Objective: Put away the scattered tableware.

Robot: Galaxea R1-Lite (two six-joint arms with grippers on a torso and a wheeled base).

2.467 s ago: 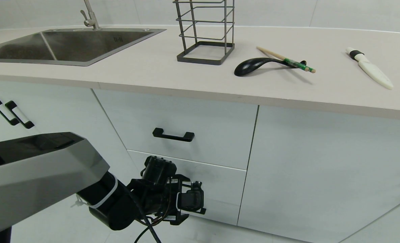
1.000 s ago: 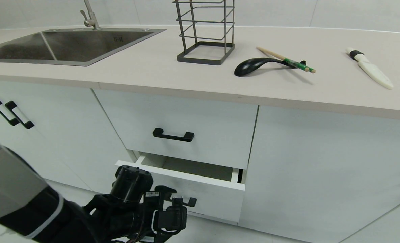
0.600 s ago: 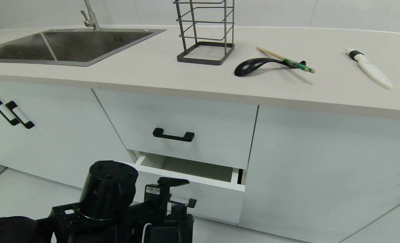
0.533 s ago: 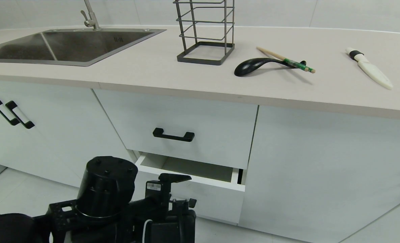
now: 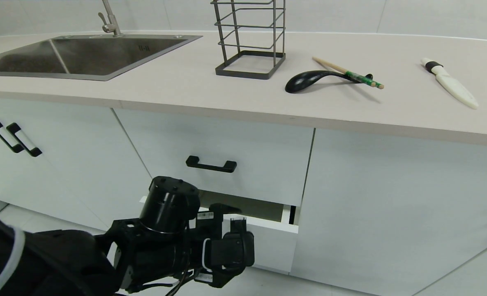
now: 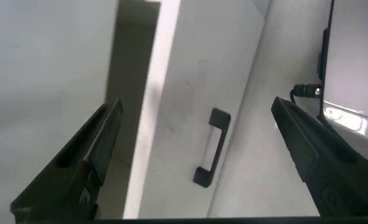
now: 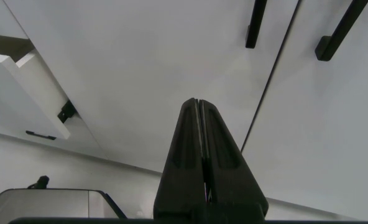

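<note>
Hovering at the lower centre of the head view, the left gripper (image 5: 231, 214) sits just in front of a partly open lower drawer (image 5: 268, 242) in a bank of white cabinets. The left wrist view shows its two dark fingers (image 6: 78, 168) spread wide, with the drawer's white front and its black handle (image 6: 212, 149) in the open gap between them, touching neither finger. In the right wrist view the right gripper (image 7: 199, 102) has its jaws pressed flat together, holding nothing, and points at white cupboard doors (image 7: 140, 74) with black bar handles. Above the drawers, a pale countertop (image 5: 185, 86) runs across the upper half of the head view. The tableware lies on it at the upper right: a black spoon (image 5: 309, 79) with a pair of wooden chopsticks (image 5: 347, 72) resting across its handle, and, well apart at the far right, a white knife (image 5: 451, 84). An upright dark wire rack (image 5: 249, 39) stands at upper centre, just left of the spoon. A steel sink (image 5: 83, 51) with a faucet (image 5: 109, 20) is at the upper left.
</note>
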